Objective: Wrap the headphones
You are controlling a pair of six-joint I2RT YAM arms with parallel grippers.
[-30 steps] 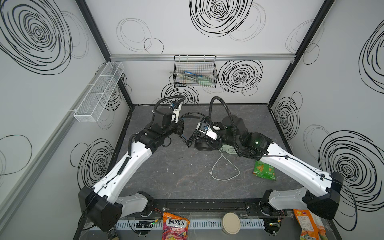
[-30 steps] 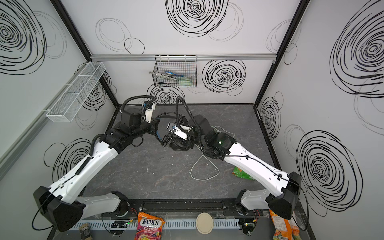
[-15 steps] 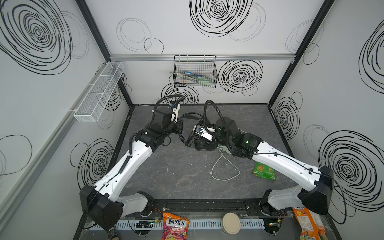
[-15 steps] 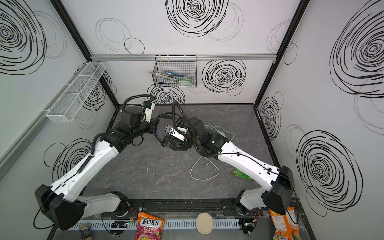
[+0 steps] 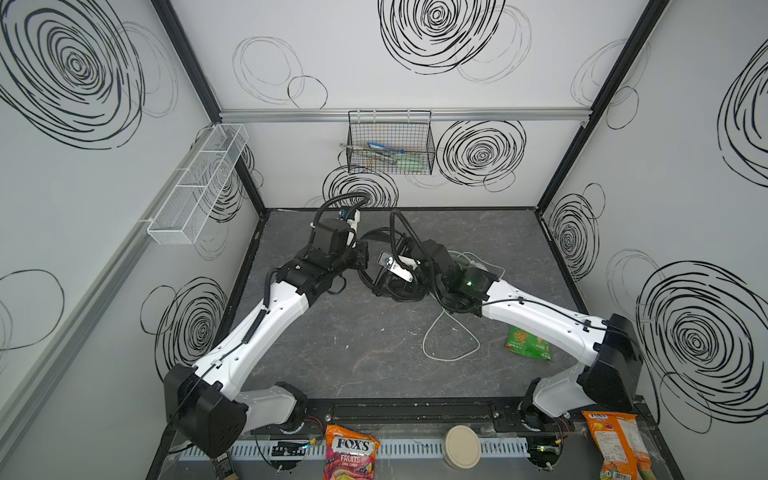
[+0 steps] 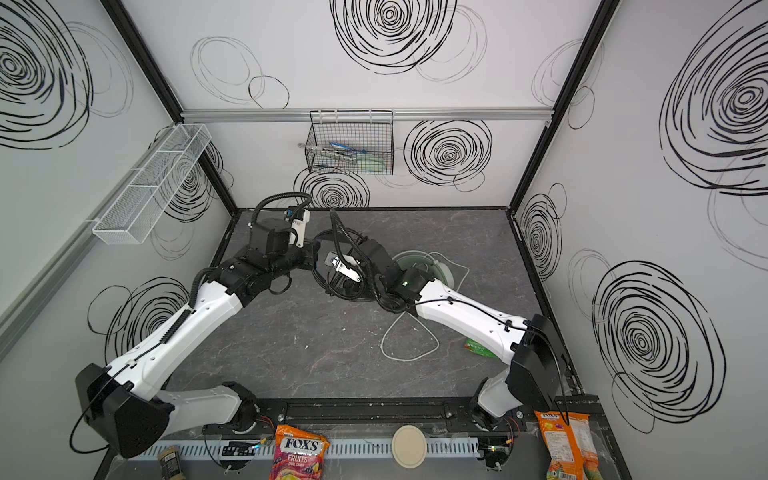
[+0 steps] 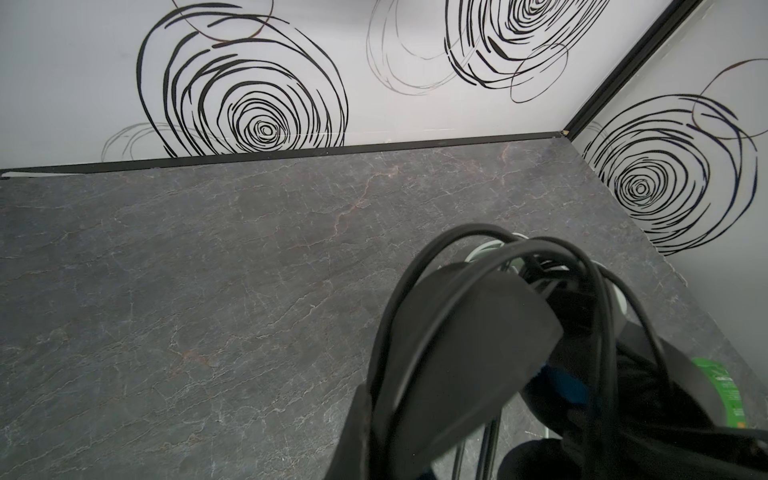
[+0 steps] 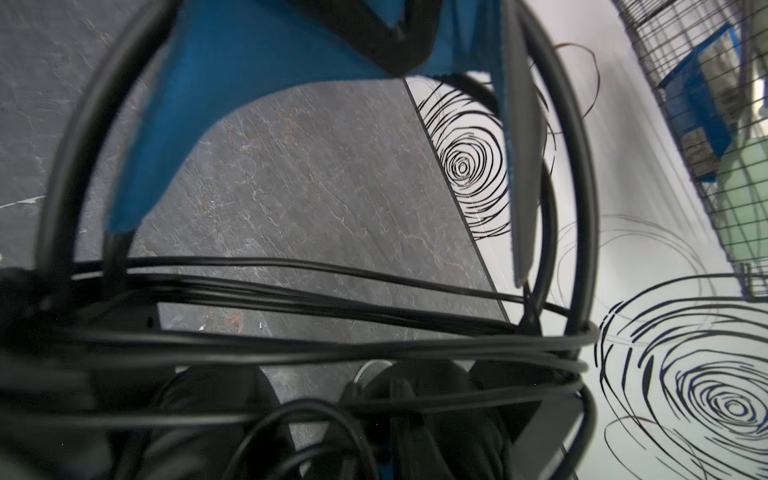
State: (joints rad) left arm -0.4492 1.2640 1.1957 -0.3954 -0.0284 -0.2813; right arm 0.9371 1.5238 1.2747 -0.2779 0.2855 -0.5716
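Grey marbled tabletop (image 5: 374,353) — headphones (image 8: 249,54) — swirl-marked walls (image 5: 498,62)

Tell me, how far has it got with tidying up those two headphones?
Not yet halfway. Done: several turns of black cable circle the black headset. In hand: the left pincer is shut on that headset, some strands hanging slack. Left: the mint-green headset lies behind the right arm, its whitish cable sprawled loose on the table.

Both arms reached inward, left arm (image 5: 266,320) bent at the elbow, left gripper (image 5: 362,261) closed tight, right arm (image 5: 540,322) stretched low, right gripper (image 5: 384,284) just beside the left gripper, its jaws hidden.
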